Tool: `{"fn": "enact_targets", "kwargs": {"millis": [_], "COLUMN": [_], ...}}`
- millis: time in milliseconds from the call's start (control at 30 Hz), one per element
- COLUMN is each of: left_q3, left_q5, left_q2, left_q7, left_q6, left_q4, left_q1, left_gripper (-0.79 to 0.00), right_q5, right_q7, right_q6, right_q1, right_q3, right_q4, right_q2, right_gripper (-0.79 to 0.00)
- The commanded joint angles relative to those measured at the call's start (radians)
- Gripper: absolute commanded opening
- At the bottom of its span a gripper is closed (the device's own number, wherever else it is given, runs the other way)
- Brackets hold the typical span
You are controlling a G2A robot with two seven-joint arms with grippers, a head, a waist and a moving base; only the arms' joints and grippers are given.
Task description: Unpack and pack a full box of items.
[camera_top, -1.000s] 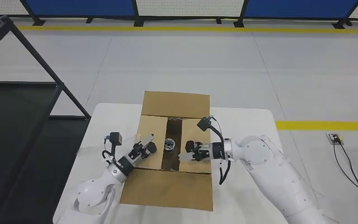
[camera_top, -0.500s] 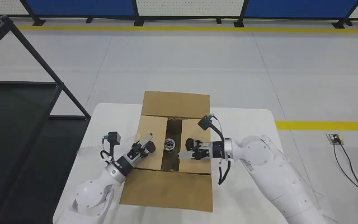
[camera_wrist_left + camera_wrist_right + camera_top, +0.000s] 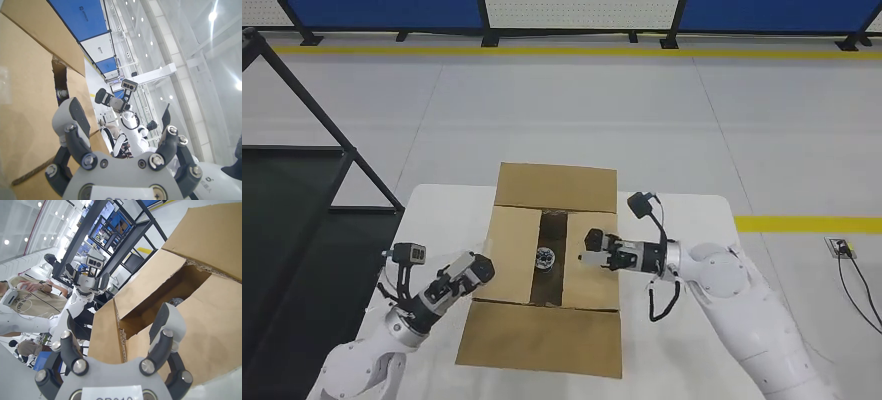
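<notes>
Box (image 3: 542, 340) flaps part-open w/ centre slot; L gripper (image 3: 477, 268) & R gripper (image 3: 588, 247) spread wide, seemingly off cardboard.

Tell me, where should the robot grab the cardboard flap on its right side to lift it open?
Probably its free inner edge, beside the gap down the middle of the box. The right flap is a thin sheet lying nearly flat, hinged at the outer wall, so the open right gripper should come from the gap side, one finger under, one on top.
</notes>
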Motion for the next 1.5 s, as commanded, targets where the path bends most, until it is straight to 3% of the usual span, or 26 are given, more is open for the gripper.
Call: {"fn": "enact_targets", "kwargs": {"millis": [0,133,300,567,833,967,1300,1467], "left_q3": [-0.059,-0.145,-0.201,-0.183,-0.15,-0.126,-0.087,-0.081], "left_q5": [-0.03,-0.103,-0.139,-0.026,0.059,0.052,0.047,0.005], "left_q2": [0.01,0.027,0.037,0.052,0.065,0.067,0.077,0.078], "left_q7": [-0.094,-0.233,-0.282,-0.341,-0.404,-0.418,-0.452,-0.434], "left_q6": [0.004,0.039,0.06,0.082,0.083,0.084,0.083,0.08], "left_q4": [0.005,0.049,0.119,0.149,0.13,0.112,0.078,0.065], "left_q1": [0.033,0.081,0.111,0.116,0.125,0.125,0.123,0.124], "left_gripper": [0.0,0.0,0.0,0.0,0.0,0.0,0.0,0.0], "right_q5": [0.015,0.041,0.062,-0.01,-0.186,-0.178,-0.069,0.057], "right_q7": [0.002,0.008,0.005,-0.174,-0.462,-0.51,-0.45,-0.364], "right_q6": [-0.008,-0.021,-0.031,0.073,0.177,0.157,0.084,-0.026], "right_q1": [-0.002,-0.002,0.008,0.085,0.185,0.221,0.313,0.336], "right_q3": [0.014,0.037,0.051,0.038,-0.037,-0.073,-0.132,-0.124], "right_q4": [0.005,0.014,0.033,0.195,0.384,0.467,0.68,0.763], "right_q2": [0.004,0.011,0.015,0.001,-0.039,-0.064,-0.131,-0.159], "right_gripper": [0.0,0.0,0.0,0.0,0.0,0.0,0.0,0.0]}}
